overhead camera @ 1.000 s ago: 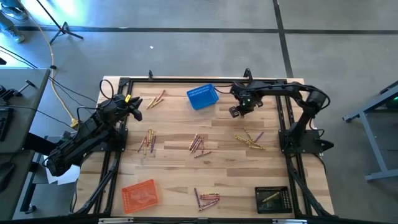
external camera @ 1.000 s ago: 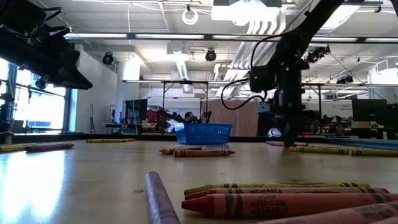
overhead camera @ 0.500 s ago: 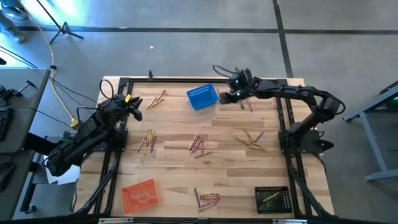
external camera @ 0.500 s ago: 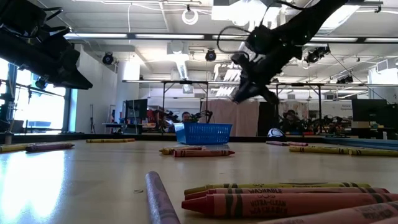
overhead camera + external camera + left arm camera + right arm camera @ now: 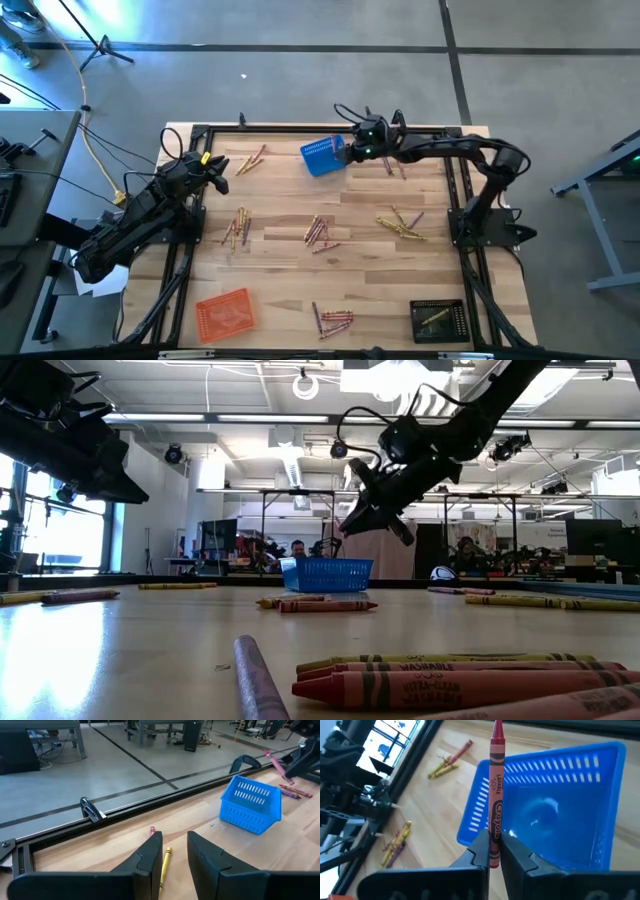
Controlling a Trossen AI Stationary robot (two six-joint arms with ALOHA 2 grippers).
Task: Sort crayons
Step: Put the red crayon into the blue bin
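My right gripper (image 5: pixel 352 152) hangs above the right edge of the blue mesh basket (image 5: pixel 325 156), shut on a red crayon (image 5: pixel 496 780) that reaches out over the basket (image 5: pixel 555 805). The crayon (image 5: pixel 274 762) also shows in the left wrist view, beside the basket (image 5: pixel 250 804). My left gripper (image 5: pixel 218 170) waits open at the far left with nothing between its fingers (image 5: pixel 150 860). Loose crayons lie flat in groups on the table: far left (image 5: pixel 250 160), middle left (image 5: pixel 237 228), centre (image 5: pixel 318 232), right (image 5: pixel 402 224) and near edge (image 5: pixel 335 320). My right gripper pinches the red crayon's back end (image 5: pixel 493 827) between its two fingers. The fingers slant down from the table's right side. The crayon stands up crosswise to them, its tip (image 5: pixel 497 727) away from the gripper, lifted clear above the basket's wall.
An orange basket (image 5: pixel 224 311) stands at the near left and a black basket (image 5: pixel 438 320) with crayons in it at the near right. A few crayons (image 5: pixel 395 166) lie just right of the blue basket. Dark frame rails (image 5: pixel 300 127) run along the table's edges.
My right gripper has risen from the table at the far right, tipped from pointing down to slanting, and gone toward the table's left edge to the blue basket. The red crayon has come up with it, lifted clear of the table.
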